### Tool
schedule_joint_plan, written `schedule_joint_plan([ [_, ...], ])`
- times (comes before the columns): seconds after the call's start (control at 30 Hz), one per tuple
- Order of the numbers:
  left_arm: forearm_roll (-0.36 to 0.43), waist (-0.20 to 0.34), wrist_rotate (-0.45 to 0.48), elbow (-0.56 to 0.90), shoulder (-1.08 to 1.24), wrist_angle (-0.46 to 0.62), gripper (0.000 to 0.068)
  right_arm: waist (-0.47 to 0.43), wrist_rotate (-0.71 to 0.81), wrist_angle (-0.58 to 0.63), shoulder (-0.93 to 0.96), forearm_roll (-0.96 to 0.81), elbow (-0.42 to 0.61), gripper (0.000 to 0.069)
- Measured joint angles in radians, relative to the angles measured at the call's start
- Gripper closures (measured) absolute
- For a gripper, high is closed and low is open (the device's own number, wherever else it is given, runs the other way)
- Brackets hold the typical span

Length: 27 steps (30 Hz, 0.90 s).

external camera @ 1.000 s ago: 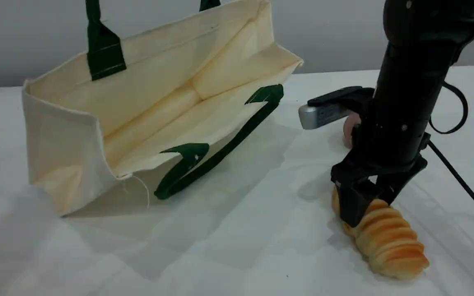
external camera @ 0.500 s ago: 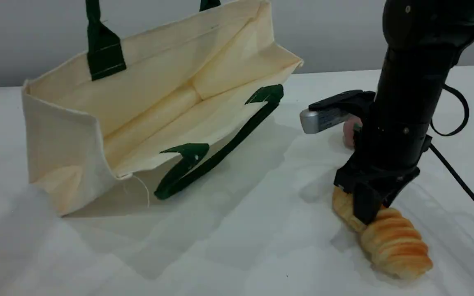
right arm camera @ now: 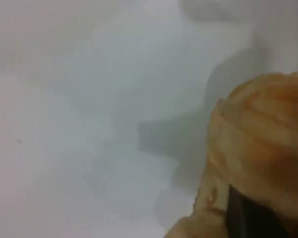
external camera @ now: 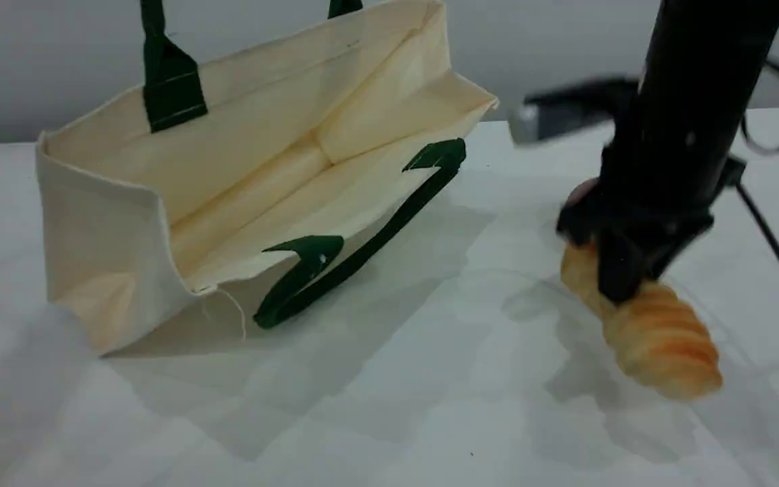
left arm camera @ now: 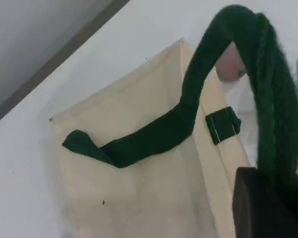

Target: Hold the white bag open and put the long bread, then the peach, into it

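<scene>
Your right tool (external camera: 623, 274) is clamped across the long bread (external camera: 663, 338) near its far end, and the longer part of the loaf sticks out toward the front edge of the desk (external camera: 389, 419). Its shadow lies apart from it on the surface, so I judge it to be off the desk, over the right side. The right wrist view shows mostly the white desk top, with blurred crust against a dark fingertip at the lower right. Your left tool (left arm camera: 268, 203) is closed on the green strap handle (left arm camera: 268, 99) of the white bag (external camera: 112, 223). In the scene view that strap climbs out of the top edge and holds the upper wall up. The bag rests on the left half of the desk toward the far edge, with its mouth gaping toward the front and right. The lower handle (external camera: 362, 243) lies slack on the desk just in front of the rim. The peach (left arm camera: 231, 64) sits on the desk beyond the bag's right end, mostly hidden behind your right arm. You appear to be on the first placing, carrying the loaf to the bag. Next, take it left toward the mouth, clear of the lower rim and the slack handle. Turn it to run along the bag's length and let go only once it is well inside. Because the grip is off-centre, the loaf may pivot, so move steadily. Keep the left hold firm; the peach comes after.
</scene>
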Motion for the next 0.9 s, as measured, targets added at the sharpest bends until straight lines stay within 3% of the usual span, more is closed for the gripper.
schedule_joint_plan([
  [0.47, -0.010, -0.001, 0.043, 0.000, 0.000, 0.000, 0.0593, 0.000, 0.000, 0.049, -0.344, 0.319, 0.000, 0.0595],
  [0.7, -0.004, -0.048, 0.046, 0.000, 0.000, -0.001, 0.0593, 0.000, -0.125, 0.033, -0.344, 0.602, 0.000, 0.0598],
  [0.9, -0.003, -0.050, 0.046, 0.000, -0.001, -0.001, 0.0593, 0.000, -0.155, -0.011, -0.298, 0.738, 0.000, 0.0598],
])
